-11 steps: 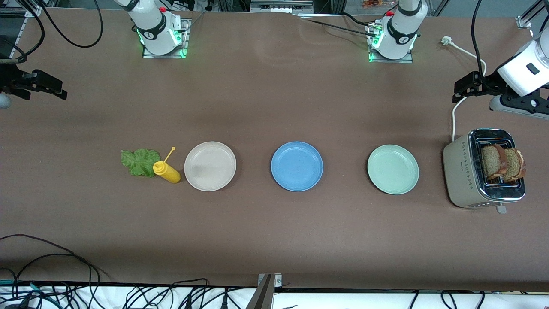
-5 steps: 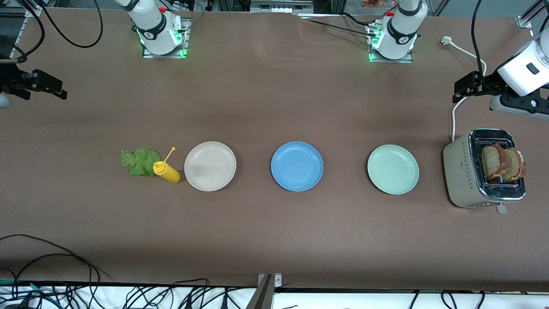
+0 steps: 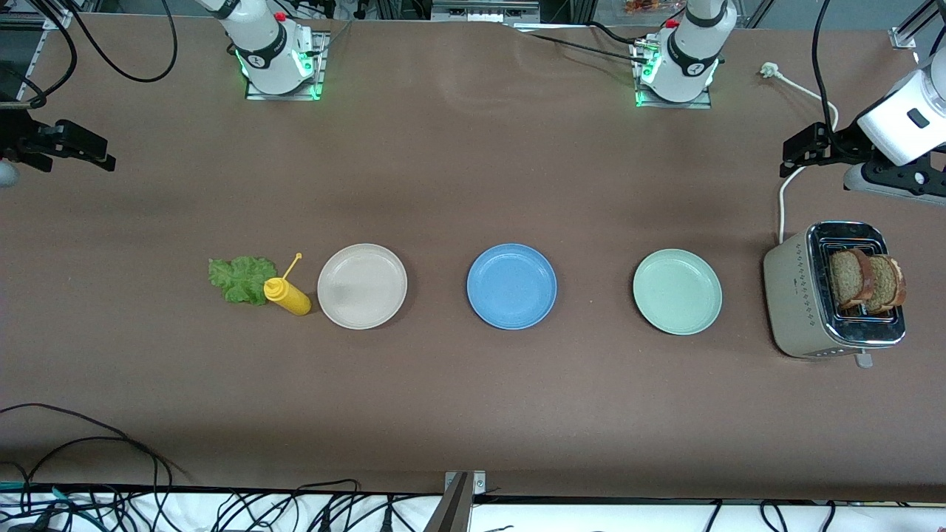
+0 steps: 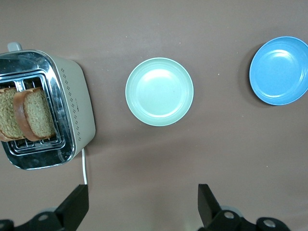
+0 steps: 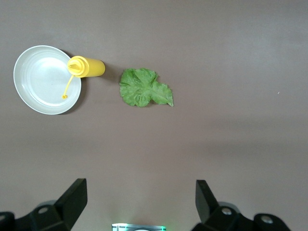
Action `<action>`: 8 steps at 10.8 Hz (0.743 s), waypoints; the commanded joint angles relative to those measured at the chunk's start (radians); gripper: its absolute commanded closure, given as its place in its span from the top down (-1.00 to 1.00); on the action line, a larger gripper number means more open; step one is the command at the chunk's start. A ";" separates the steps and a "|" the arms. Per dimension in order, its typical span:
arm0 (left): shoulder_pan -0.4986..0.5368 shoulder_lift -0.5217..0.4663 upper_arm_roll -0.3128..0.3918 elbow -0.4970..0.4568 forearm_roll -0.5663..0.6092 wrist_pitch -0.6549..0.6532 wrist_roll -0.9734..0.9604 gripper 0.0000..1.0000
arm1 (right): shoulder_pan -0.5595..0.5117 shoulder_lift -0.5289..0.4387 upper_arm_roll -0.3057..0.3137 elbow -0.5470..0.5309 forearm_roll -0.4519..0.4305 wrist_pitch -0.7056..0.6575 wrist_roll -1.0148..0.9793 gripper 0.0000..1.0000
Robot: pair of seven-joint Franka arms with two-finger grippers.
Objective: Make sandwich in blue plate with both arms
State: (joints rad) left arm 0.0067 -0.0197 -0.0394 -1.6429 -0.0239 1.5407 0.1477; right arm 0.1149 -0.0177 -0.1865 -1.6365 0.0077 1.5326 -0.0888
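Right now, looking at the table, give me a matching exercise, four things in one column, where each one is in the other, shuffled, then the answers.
Things:
1. toast slices
2. lettuce leaf
3. blue plate
4. left gripper

Places:
A. between the beige plate and the mint-green plate
B. upright in the toaster
C. flat on the table beside the yellow squeeze bottle
D. open, over bare table near the toaster's cord

Pairs: 1-B, 2-C, 3-A, 4-D
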 commanded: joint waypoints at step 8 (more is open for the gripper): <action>-0.004 -0.005 0.004 0.009 0.022 -0.004 0.010 1.00 | 0.000 0.005 -0.039 0.053 -0.009 -0.075 -0.068 1.00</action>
State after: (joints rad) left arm 0.0068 -0.0197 -0.0394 -1.6429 -0.0239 1.5407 0.1477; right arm 0.1146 -0.0187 -0.2218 -1.6152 0.0075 1.4880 -0.1345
